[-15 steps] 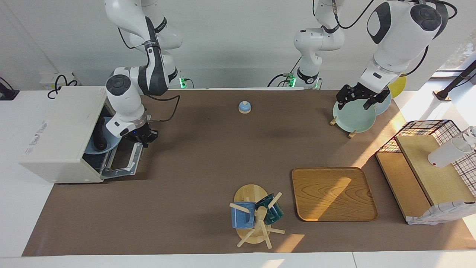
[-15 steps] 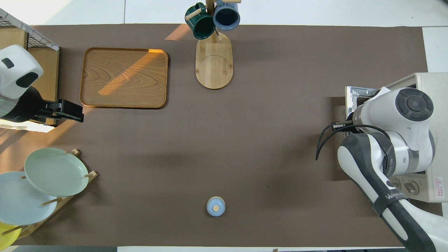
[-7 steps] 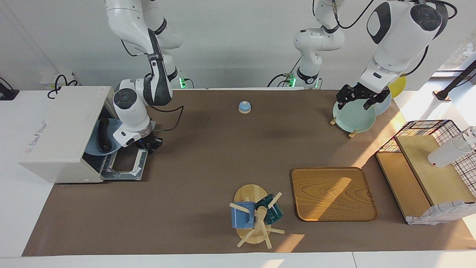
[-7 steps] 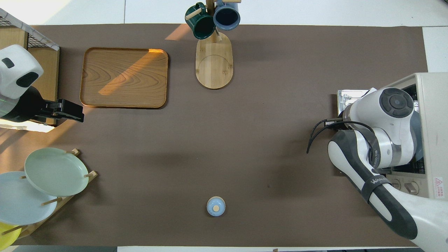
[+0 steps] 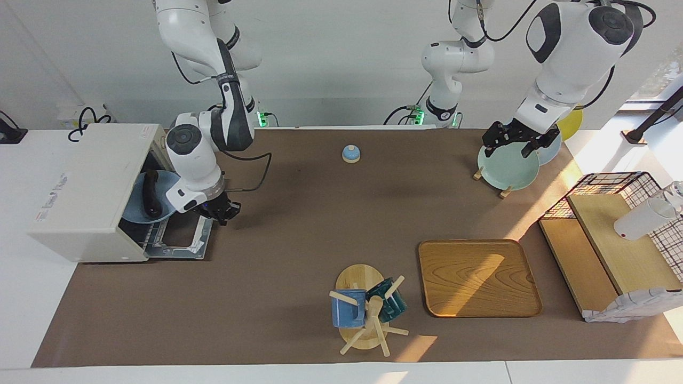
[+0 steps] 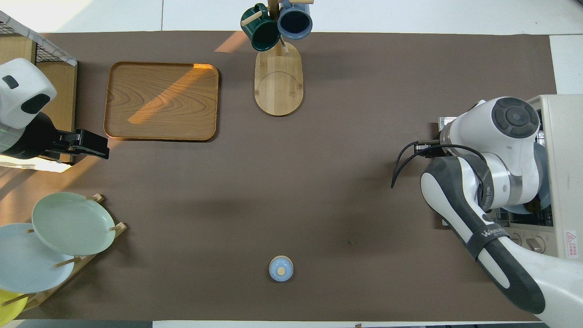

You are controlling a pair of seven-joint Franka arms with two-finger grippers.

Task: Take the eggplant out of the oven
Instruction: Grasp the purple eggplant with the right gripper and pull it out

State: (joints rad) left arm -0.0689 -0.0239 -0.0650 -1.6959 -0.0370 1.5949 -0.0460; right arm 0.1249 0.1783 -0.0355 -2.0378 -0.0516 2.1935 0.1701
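The off-white oven [image 5: 90, 176] stands at the right arm's end of the table, and its glass door [image 5: 181, 237] lies dropped open and flat. The dark eggplant [image 5: 151, 193] lies on a blue plate [image 5: 133, 213] inside the oven. My right gripper [image 5: 221, 209] hangs just outside the door's handle edge, beside the oven's mouth and apart from the eggplant. In the overhead view the right arm covers the oven [image 6: 565, 136] mouth and hides the eggplant. My left gripper [image 5: 511, 141] waits high between the plate rack and the wooden tray.
A blue bell [image 5: 350, 153] sits near the robots at mid-table. A wooden tray [image 5: 477, 277] and a mug tree [image 5: 368, 309] with two mugs stand farther out. A wire basket [image 5: 613, 184] with wooden boards is at the left arm's end.
The oven door has dropped from partly open to flat. My right gripper has moved away from the door toward the middle of the table. The left arm has not moved.
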